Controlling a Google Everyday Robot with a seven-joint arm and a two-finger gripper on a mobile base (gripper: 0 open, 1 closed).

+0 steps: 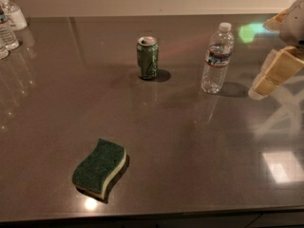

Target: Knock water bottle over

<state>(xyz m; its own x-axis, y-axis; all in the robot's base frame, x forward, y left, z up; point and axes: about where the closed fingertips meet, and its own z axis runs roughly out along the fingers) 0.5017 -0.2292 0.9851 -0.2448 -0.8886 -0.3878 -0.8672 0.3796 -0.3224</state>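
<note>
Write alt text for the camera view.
An upright water bottle stands on a dark table, the robot's tool just right of it, not touching. A green can stands to its left; a green sponge lies nearer the camera.

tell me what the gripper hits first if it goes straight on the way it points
Probably the table: the gripper, at the right edge, points down and left, toward the surface just right of the water bottle. Depth is unclear, so it might clip the bottle's base instead.
</note>
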